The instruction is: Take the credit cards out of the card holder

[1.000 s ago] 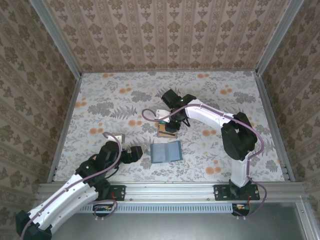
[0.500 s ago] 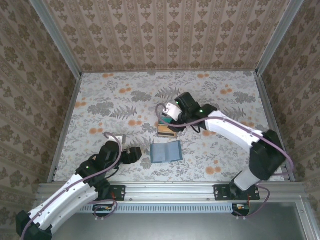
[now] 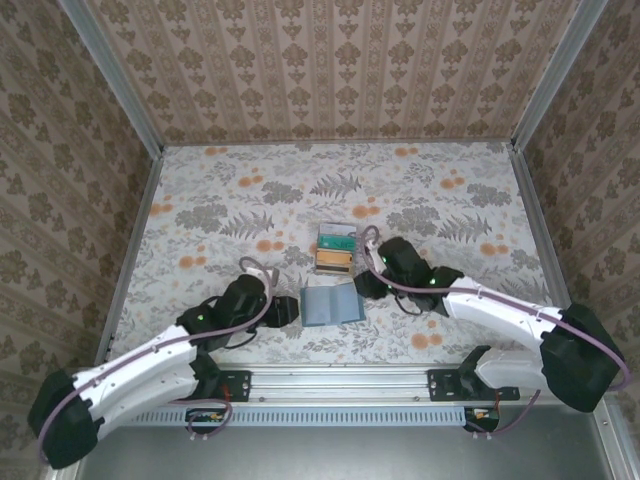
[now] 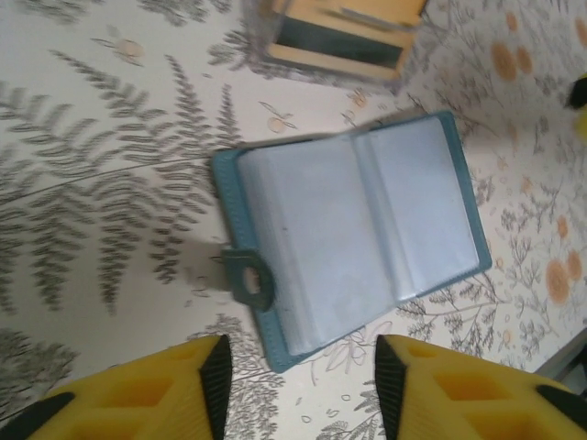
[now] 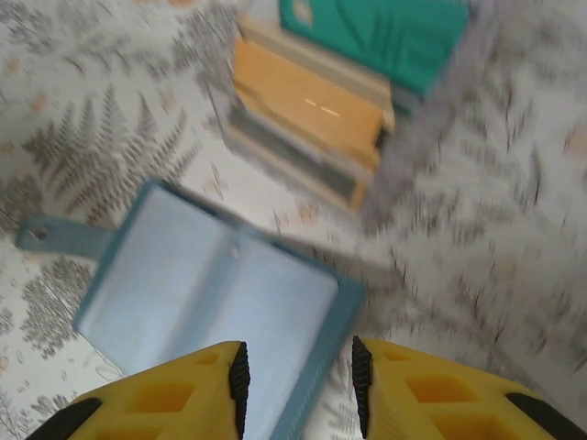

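While the card holder lies open on the bench just ahead, my left fingers and right fingers stand parted, empty.

Floral tabletop, damask-papered walls

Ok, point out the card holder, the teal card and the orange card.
card holder (image 4: 353, 234), left wrist view, inner face beside the crease.
teal card (image 5: 385, 32), right wrist view, middle of its face.
orange card (image 5: 307, 101), right wrist view, middle of its face.
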Robot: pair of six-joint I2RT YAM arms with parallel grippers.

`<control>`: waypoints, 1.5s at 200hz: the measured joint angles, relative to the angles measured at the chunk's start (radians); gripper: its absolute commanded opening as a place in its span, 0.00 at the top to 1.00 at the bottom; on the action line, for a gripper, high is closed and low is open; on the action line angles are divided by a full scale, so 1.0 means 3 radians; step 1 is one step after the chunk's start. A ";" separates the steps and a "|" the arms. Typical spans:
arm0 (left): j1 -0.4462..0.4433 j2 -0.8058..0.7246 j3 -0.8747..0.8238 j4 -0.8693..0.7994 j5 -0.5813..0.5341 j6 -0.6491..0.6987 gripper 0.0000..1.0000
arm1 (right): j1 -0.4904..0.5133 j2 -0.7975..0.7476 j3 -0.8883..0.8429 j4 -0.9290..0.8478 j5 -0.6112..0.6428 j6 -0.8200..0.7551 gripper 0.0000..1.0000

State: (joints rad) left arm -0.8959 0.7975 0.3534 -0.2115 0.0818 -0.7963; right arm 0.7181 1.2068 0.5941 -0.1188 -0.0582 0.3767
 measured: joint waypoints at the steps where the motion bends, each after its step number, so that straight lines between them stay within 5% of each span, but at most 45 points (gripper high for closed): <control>1: -0.0013 0.0020 0.0008 0.0013 -0.0006 0.0001 0.57 | 0.0004 -0.0005 -0.0025 0.0014 0.0001 0.0015 0.62; 107: -0.0221 0.1446 0.0342 0.0537 -0.0122 -0.0107 0.67 | 0.0287 0.0417 -0.0432 0.0838 0.0034 0.0816 0.71; 300: -0.0292 0.1817 0.0509 0.0879 0.0132 -0.0125 0.60 | 0.0397 0.0526 -0.0469 0.0916 0.0148 0.0952 0.76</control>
State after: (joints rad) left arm -0.9836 1.3426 0.5060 0.0521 0.1215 -0.8337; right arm 0.8371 1.3647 0.4534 0.1558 -0.0139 0.6624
